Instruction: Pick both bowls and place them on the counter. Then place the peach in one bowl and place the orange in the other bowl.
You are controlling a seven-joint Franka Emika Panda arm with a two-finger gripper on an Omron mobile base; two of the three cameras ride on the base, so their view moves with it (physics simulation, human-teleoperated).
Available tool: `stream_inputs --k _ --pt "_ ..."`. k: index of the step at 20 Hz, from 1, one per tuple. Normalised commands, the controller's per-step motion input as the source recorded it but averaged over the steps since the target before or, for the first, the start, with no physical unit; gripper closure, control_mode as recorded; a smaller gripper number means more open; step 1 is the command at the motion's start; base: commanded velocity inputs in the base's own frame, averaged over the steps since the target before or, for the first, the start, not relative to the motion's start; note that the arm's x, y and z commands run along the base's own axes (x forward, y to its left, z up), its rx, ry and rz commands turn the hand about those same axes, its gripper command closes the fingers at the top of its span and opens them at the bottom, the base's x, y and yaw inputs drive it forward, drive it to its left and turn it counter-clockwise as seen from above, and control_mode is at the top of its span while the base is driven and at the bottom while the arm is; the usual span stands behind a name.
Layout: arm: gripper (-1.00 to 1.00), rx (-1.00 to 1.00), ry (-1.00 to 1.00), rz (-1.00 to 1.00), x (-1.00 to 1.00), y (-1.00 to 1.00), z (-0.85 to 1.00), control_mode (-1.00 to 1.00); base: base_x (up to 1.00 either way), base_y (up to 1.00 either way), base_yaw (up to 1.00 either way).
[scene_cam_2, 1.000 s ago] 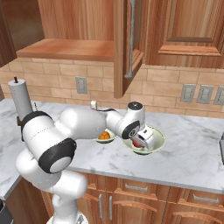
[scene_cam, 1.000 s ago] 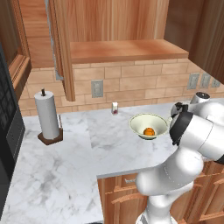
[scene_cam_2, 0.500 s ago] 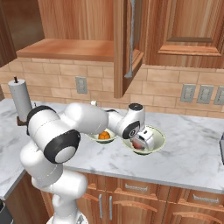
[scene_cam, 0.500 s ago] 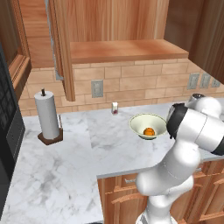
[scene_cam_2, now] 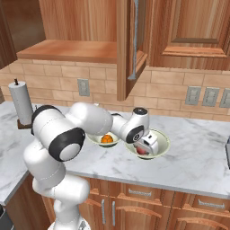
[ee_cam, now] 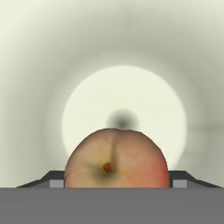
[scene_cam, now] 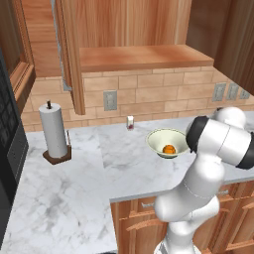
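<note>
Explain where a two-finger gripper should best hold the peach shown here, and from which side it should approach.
Grip the peach across its round middle, coming straight down from above into the open bowl: the flared rim blocks side approaches. The fingertips already flank it left and right, dimple facing the camera.

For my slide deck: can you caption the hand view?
Pincer holding the peach just above the pale floor of a bowl.

We see two bowls side by side on the counter (scene_cam_2: 197,152), the orange (scene_cam_2: 106,139) in the left bowl (scene_cam_2: 101,142), the peach (ee_cam: 116,158) between our fingertips (ee_cam: 53,180) above the right bowl (scene_cam_2: 163,144), a paper-towel stand (scene_cam: 53,133) far left.
</note>
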Motion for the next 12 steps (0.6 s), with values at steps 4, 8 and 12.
stream_inputs --k 4,8,12 --pt "1.00 0.00 0.00 0.03 0.03 -0.04 -0.06 -1.00 0.00 0.00 0.00" --pt "-1.00 0.00 0.00 0.03 0.02 -0.02 0.00 -1.00 0.00 0.00 0.00" --pt "-1.00 0.00 0.00 0.03 0.02 -0.02 0.00 -1.00 0.00 0.00 0.00"
